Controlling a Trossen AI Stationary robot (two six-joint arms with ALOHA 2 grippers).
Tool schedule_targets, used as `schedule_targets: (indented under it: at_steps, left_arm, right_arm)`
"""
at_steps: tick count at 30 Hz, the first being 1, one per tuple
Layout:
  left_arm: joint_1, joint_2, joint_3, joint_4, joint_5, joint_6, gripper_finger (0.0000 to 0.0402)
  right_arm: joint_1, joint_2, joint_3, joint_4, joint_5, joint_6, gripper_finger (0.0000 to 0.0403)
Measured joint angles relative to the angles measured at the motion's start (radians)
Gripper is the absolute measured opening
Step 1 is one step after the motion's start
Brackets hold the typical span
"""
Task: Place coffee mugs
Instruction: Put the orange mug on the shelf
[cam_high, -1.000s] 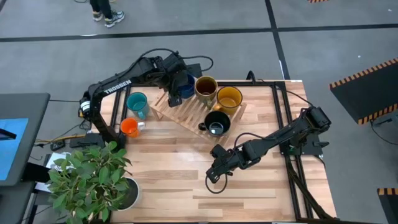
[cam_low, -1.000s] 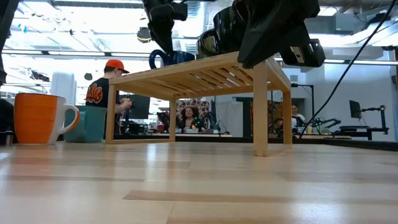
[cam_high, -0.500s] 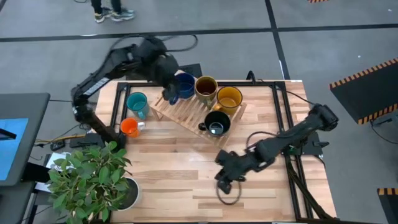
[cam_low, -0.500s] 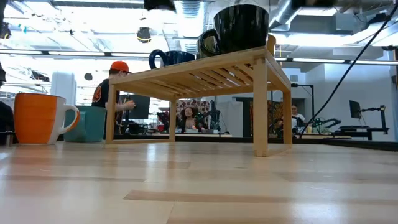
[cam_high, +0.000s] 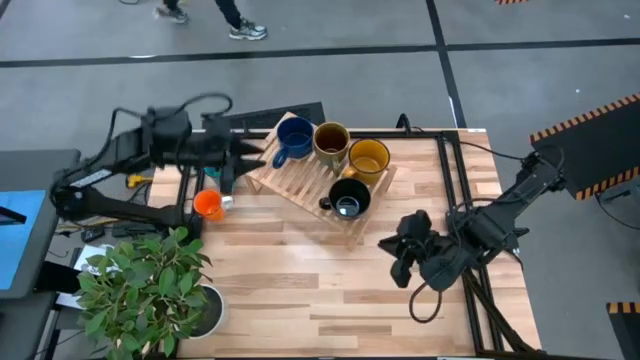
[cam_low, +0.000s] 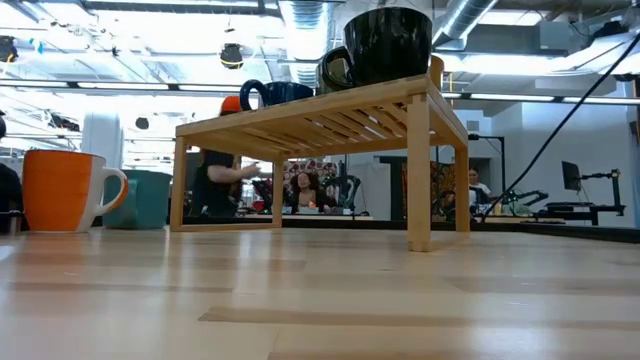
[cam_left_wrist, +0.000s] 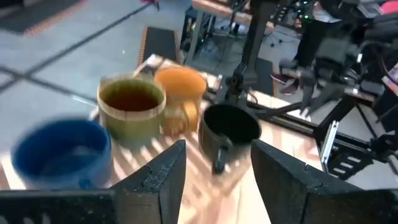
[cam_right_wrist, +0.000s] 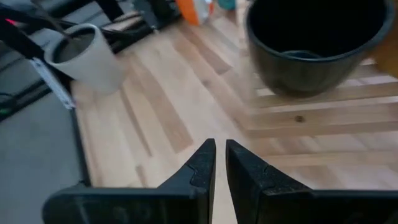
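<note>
Four mugs sit on the slatted wooden rack (cam_high: 310, 180): dark blue ceramic mug (cam_high: 293, 138), brown-olive mug (cam_high: 331, 142), yellow mug (cam_high: 369, 158), black mug (cam_high: 349, 196). Left gripper (cam_left_wrist: 214, 171) hovers at the table's (cam_high: 300, 290) left edge, fingers spread; right gripper (cam_right_wrist: 219, 163) near right, fingers nearly pressed together, empty.

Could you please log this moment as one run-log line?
wooden slatted rack: blue, olive, yellow, black mugs | orange mug: table | left gripper: open | right gripper: shut, empty

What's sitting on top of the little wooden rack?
Four mugs stand on the wooden rack: dark blue mug, brown-olive mug, yellow mug and black mug. The slats beneath the mugs are visible.
</note>
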Motion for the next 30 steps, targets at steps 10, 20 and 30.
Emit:
schedule_targets:
  at_steps: [10, 20, 30]
  left_arm:
    - [-0.043, -0.154, -0.222, 0.076, -0.069, -0.090, 0.0165]
    - [-0.043, -0.213, -0.291, 0.080, -0.062, 0.069, 0.0165]
    - [-0.082, -0.360, -0.554, -0.022, -0.109, -0.113, 0.0165]
  right_arm:
    - [-0.106, -0.041, -0.002, -0.037, -0.001, -0.017, 0.0063]
    - [-0.194, -0.206, -0.001, -0.023, 0.153, 0.016, 0.0063]
    - [-0.249, -0.222, -0.001, -0.212, 0.121, -0.102, 0.0063]
